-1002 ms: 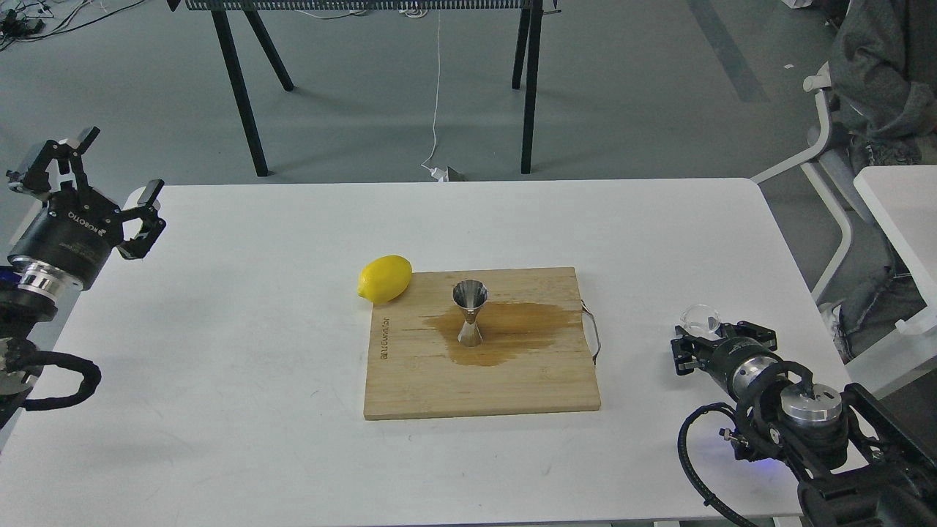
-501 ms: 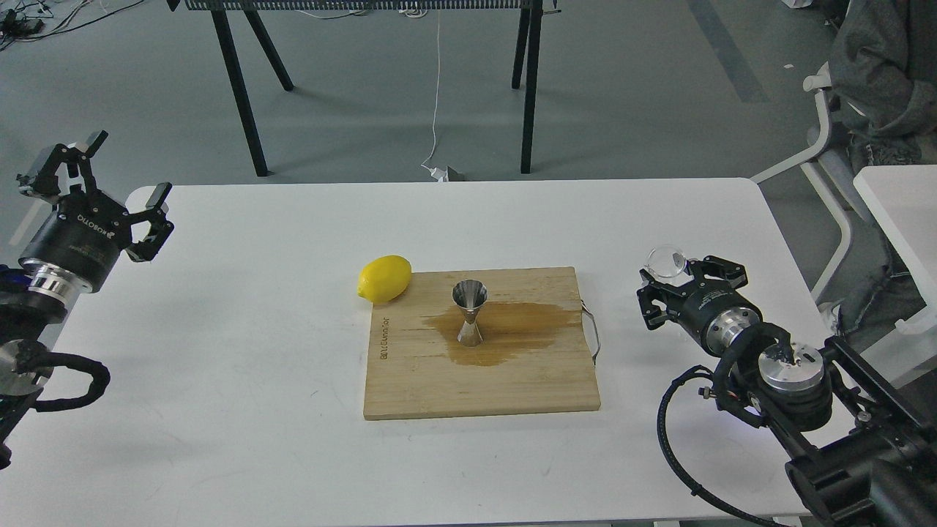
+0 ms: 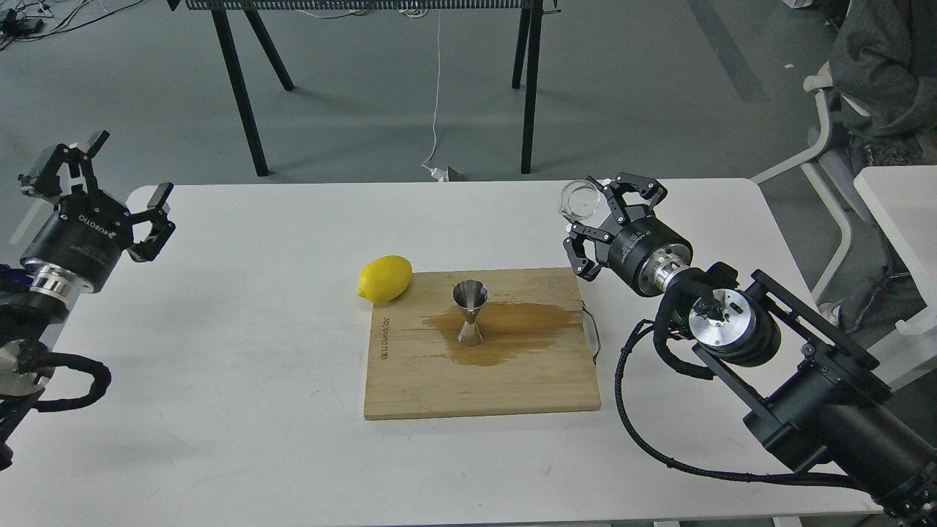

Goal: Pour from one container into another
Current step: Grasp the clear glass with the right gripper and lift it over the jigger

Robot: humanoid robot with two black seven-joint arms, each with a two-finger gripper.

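The steel jigger [image 3: 469,312] stands upright on the wooden board [image 3: 410,380], in the middle of a brown wet stain [image 3: 523,326]. My right gripper [image 3: 585,206] is raised above the table, up and to the right of the board, and is shut on the small clear cup [image 3: 580,199]. The cup's mouth faces up and toward the left, about a hand's width right of the jigger and well above it. My left gripper [image 3: 124,176] hangs open and empty over the table's far left edge.
A yellow lemon [image 3: 384,278] lies at the board's top left corner. A wire handle [image 3: 591,331] sticks out of the board's right side. The white table [image 3: 256,439] ends at the right near white chairs [image 3: 827,139] and a seated person [image 3: 882,66].
My right arm has swung up and to the left with the clear cup, from low near the table's right edge to above the board's right corner. The left gripper barely shifted.
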